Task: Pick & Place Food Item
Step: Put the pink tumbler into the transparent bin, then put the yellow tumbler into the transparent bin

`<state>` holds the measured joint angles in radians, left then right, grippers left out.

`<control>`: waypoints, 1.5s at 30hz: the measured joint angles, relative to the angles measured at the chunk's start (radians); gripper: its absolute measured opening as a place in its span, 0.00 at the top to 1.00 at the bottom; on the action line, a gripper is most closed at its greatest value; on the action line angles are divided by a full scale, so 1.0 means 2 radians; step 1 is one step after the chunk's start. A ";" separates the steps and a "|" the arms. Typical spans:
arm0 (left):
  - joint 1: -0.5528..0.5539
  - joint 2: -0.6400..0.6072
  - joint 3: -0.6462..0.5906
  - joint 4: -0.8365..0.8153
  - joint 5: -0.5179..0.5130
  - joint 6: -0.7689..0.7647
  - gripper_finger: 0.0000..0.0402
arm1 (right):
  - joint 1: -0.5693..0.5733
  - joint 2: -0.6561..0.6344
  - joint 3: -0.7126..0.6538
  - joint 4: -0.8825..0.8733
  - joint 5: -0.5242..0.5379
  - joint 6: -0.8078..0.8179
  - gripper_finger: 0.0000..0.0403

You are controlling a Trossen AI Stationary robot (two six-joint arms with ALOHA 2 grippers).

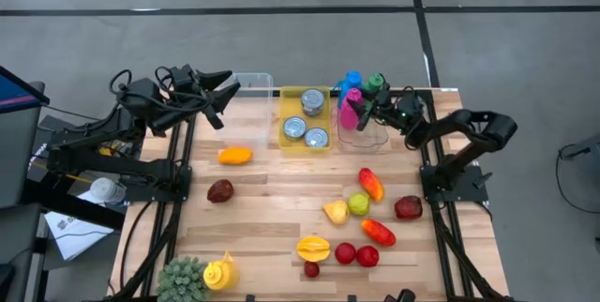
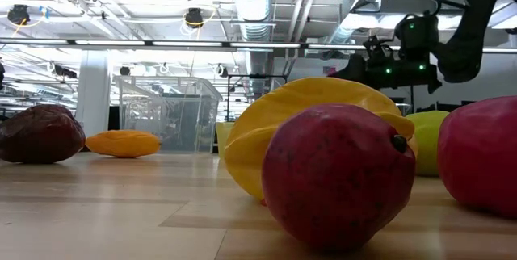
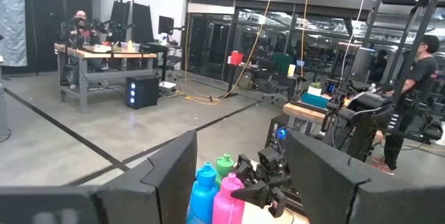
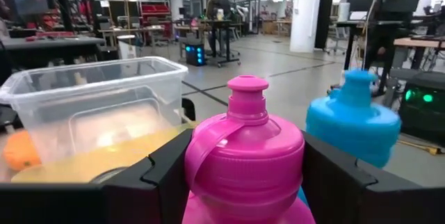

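Toy food lies loose on the wooden table (image 1: 272,218): an orange piece (image 1: 234,156), a dark red one (image 1: 220,190), and a cluster at the near right with a yellow star fruit (image 1: 313,246) and a red apple (image 1: 408,207). My right gripper (image 1: 369,111) is level at the far right, open, its fingers on either side of the pink bottle's cap (image 4: 247,123). The pink bottle (image 1: 350,107) stands beside a blue bottle (image 4: 351,123). My left gripper (image 1: 223,98) is raised over the far left, open, nothing between its fingers (image 3: 174,175). My right gripper comes level at the pink bottle's top from the table's right side, one finger (image 4: 167,175) on each side of the cap. The bottle stands upright. I cannot tell whether the fingers touch it.
A yellow bin (image 1: 305,141) with three cans sits at the far middle, a clear bin (image 1: 255,84) to its left. A green bottle (image 1: 375,82) stands behind the pink one. A yellow piece (image 1: 220,272) and a green plant (image 1: 183,279) lie near left.
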<state>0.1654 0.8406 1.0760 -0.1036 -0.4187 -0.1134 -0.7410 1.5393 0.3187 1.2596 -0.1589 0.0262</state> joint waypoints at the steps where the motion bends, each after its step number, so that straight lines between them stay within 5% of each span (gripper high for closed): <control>1: 0.000 0.000 0.000 0.000 0.000 0.000 0.48 | 0.000 0.005 0.000 0.003 0.001 0.000 0.46; 9: 0.000 0.000 0.000 0.000 0.000 0.000 0.48 | 0.003 0.039 0.000 0.045 0.002 0.004 0.45; 34: 0.000 0.000 0.000 -0.025 0.000 -0.029 0.48 | 0.011 0.038 0.000 0.044 -0.025 0.036 0.19; 45: 0.000 0.000 0.000 -0.031 0.000 -0.039 0.48 | 0.020 -0.054 0.000 -0.051 -0.027 0.008 0.16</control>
<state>0.1650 0.8406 1.0752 -0.1651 -0.4186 -0.1921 -0.7006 1.4310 0.3187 1.1583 -0.2127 0.0430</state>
